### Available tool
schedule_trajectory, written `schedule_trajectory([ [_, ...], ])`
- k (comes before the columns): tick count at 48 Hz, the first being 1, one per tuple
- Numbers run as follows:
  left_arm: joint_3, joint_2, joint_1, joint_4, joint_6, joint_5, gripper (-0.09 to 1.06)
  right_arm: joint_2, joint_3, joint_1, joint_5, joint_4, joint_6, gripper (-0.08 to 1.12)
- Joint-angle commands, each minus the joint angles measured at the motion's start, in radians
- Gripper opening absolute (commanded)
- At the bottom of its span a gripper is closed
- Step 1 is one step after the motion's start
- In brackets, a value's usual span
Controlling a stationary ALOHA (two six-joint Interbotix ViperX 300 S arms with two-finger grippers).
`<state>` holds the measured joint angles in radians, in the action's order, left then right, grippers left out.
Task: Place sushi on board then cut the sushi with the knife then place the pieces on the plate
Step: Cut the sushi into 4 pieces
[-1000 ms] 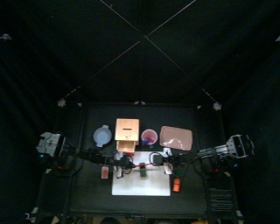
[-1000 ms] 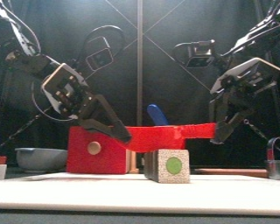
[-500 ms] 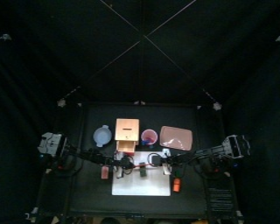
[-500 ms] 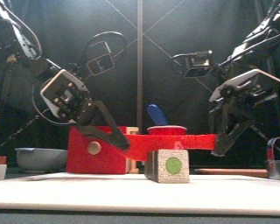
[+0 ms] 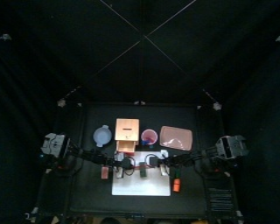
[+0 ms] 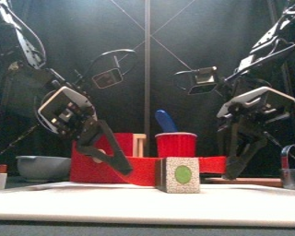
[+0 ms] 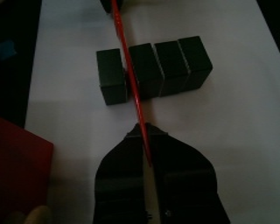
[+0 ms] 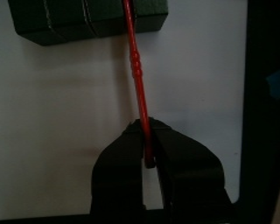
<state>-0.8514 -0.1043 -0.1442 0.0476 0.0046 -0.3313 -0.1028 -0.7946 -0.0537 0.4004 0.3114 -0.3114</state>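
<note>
Sushi roll [image 7: 152, 70] lay under the red knife [image 7: 129, 79], left gripper [image 7: 143, 136] and right gripper [image 8: 146, 131] each clamped on an end; uneven pushing could skid blocks across the board [image 7: 230, 131].

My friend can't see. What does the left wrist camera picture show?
The left gripper pinches a thin red knife that lies across a sushi roll of four dark green blocks, along the seam beside the end block. The roll rests on a white cutting board.
</note>
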Motion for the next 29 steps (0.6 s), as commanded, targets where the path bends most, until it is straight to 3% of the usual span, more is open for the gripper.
schedule_trajectory([
  [1,0.003,0.058,-0.038,-0.011,0.003,0.005,0.32,-0.086,0.005,0.009,0.043,0.040,-0.005,0.36],
  [12,0.017,0.055,-0.075,-0.011,0.000,0.000,0.32,-0.135,-0.012,-0.067,0.046,0.041,-0.020,0.36],
  [29,0.028,0.005,-0.075,-0.009,0.000,0.005,0.32,-0.098,-0.023,-0.083,0.040,0.023,-0.025,0.36],
])
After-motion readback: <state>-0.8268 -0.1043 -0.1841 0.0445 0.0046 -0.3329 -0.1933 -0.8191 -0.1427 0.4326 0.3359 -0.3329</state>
